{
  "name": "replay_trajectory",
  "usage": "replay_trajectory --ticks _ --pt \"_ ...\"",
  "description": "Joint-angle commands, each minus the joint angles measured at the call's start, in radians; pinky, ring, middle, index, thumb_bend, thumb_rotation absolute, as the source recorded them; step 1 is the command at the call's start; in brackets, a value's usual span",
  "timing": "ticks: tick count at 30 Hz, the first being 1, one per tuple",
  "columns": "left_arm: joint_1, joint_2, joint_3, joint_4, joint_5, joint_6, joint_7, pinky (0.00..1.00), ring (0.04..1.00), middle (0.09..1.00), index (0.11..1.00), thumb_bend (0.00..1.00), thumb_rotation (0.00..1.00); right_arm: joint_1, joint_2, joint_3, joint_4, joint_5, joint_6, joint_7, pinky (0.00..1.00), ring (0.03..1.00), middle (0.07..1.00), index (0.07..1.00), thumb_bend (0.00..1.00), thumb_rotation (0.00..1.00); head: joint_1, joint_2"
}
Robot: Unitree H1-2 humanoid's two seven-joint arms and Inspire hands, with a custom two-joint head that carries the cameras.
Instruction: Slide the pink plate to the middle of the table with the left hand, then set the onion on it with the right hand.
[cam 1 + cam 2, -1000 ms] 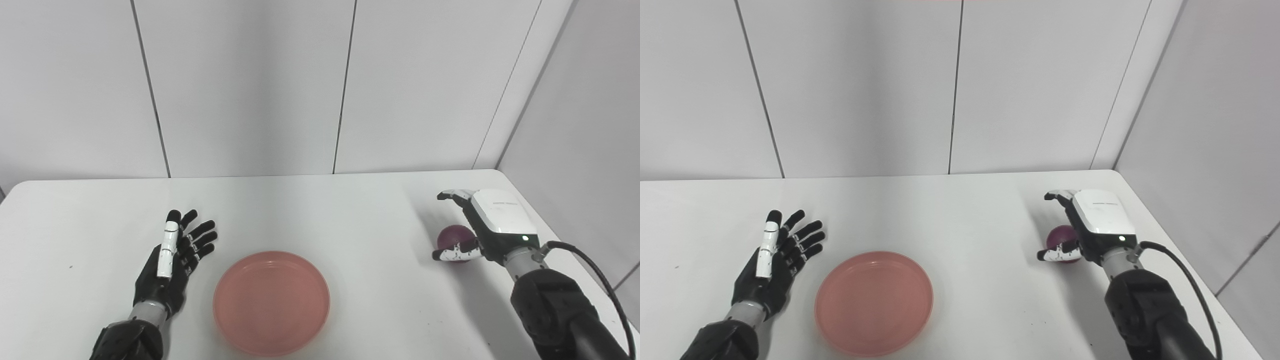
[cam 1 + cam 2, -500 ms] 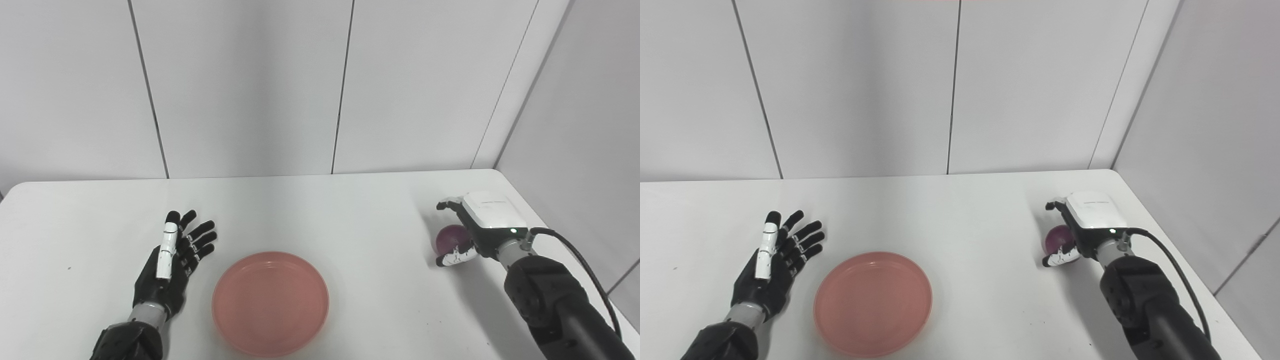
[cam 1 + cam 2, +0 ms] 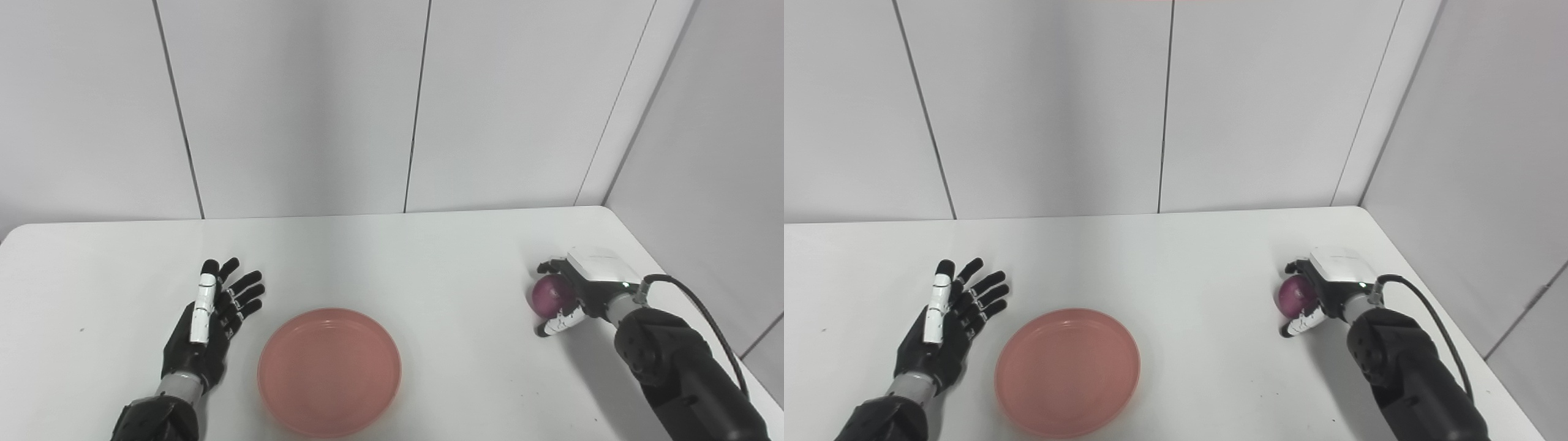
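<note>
The pink plate [image 3: 329, 370] lies flat on the white table [image 3: 392, 257], near the front edge and a little left of centre. My left hand [image 3: 211, 321] rests palm up just left of the plate, open, not touching it. The dark purple onion [image 3: 548, 294] sits on the table at the far right. My right hand [image 3: 582, 288] is low around it, open: its fingers [image 3: 547, 267] curl over the far side and the thumb lies along the near side. Whether the hand presses on the onion cannot be told.
The table's right edge [image 3: 667, 288] runs just beyond the right hand, with a grey wall behind it. A black cable [image 3: 710, 318] loops from the right wrist. White wall panels stand behind the table's back edge.
My right hand has dropped from above the onion to table level, cupping it between fingers and thumb. The left hand and plate have stayed put. The camera has shifted slightly.
</note>
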Motion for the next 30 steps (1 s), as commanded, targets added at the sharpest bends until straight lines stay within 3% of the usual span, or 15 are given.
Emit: replay_trajectory --ticks 1,10,18,30 --pt "0.032 -0.014 -0.008 0.029 0.003 0.031 0.013 0.84 0.817 0.806 0.902 0.67 0.93 -0.052 -0.026 -0.016 -0.001 0.004 0.01 -0.018 0.56 0.748 0.799 0.793 1.0 0.28 0.003 0.002" --pt "0.032 -0.015 -0.008 0.025 0.0 0.037 0.013 0.84 0.818 0.812 0.904 0.66 0.93 -0.067 -0.034 -0.001 0.043 0.011 0.018 0.012 0.56 0.752 0.801 0.785 1.0 0.31 0.008 0.01" --pt "0.033 -0.017 -0.012 0.02 0.003 0.036 0.014 0.84 0.814 0.804 0.902 0.68 0.92 -0.05 -0.029 -0.012 0.047 0.041 0.001 -0.026 0.51 0.654 0.723 0.753 0.95 0.28 0.014 0.015" --pt "0.037 -0.024 -0.017 0.011 0.012 0.044 0.029 0.83 0.797 0.795 0.892 0.66 0.93 -0.035 -0.037 -0.003 0.063 0.098 -0.032 -0.073 0.5 0.604 0.688 0.731 0.88 0.26 0.027 0.02"
